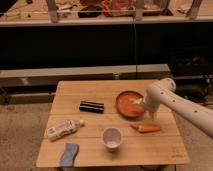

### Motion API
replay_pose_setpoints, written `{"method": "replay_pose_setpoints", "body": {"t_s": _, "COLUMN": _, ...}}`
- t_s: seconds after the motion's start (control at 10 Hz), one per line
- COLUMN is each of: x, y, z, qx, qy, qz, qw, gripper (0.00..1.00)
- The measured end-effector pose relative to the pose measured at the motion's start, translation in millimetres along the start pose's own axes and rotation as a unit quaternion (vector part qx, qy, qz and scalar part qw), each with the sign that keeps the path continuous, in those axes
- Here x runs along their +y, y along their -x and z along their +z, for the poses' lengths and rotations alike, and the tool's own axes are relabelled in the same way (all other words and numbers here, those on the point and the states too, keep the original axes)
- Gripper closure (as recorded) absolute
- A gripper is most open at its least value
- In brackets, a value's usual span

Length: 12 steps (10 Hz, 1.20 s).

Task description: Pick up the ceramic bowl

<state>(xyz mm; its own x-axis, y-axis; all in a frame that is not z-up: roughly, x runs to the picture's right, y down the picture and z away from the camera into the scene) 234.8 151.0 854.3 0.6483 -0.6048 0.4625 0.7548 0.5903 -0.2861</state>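
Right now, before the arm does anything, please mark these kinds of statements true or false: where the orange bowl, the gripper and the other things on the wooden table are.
1. The wide, round orange ceramic bowl rests on the wooden table. True.
2. The small white cup stands inside the bowl. False: it stands on the table, apart from the bowl and nearer the front edge.
3. The robot's gripper is at the bowl's rim, on the side away from the flat black box. True.
4. The white plastic bottle stands upright. False: it lies on its side.
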Motion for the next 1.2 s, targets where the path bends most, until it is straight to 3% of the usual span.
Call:
{"method": "replay_pose_setpoints", "body": {"t_s": 0.4, "x": 5, "y": -2, "z": 3, "qx": -0.005, "qy": 0.002, "qz": -0.001, "qw": 1.0000, "gripper": 0.35}}
{"method": "replay_pose_setpoints", "body": {"t_s": 0.8, "x": 11, "y": 0, "z": 7, "qx": -0.010, "qy": 0.005, "qz": -0.005, "qw": 0.9999, "gripper": 0.69}}
{"method": "replay_pose_setpoints", "body": {"t_s": 1.0, "x": 12, "y": 0, "z": 7, "qx": -0.010, "qy": 0.006, "qz": -0.008, "qw": 0.9999, "gripper": 0.91}}
{"method": "replay_pose_setpoints", "body": {"t_s": 1.2, "x": 14, "y": 2, "z": 7, "qx": -0.006, "qy": 0.008, "qz": -0.014, "qw": 0.9999, "gripper": 0.99}}
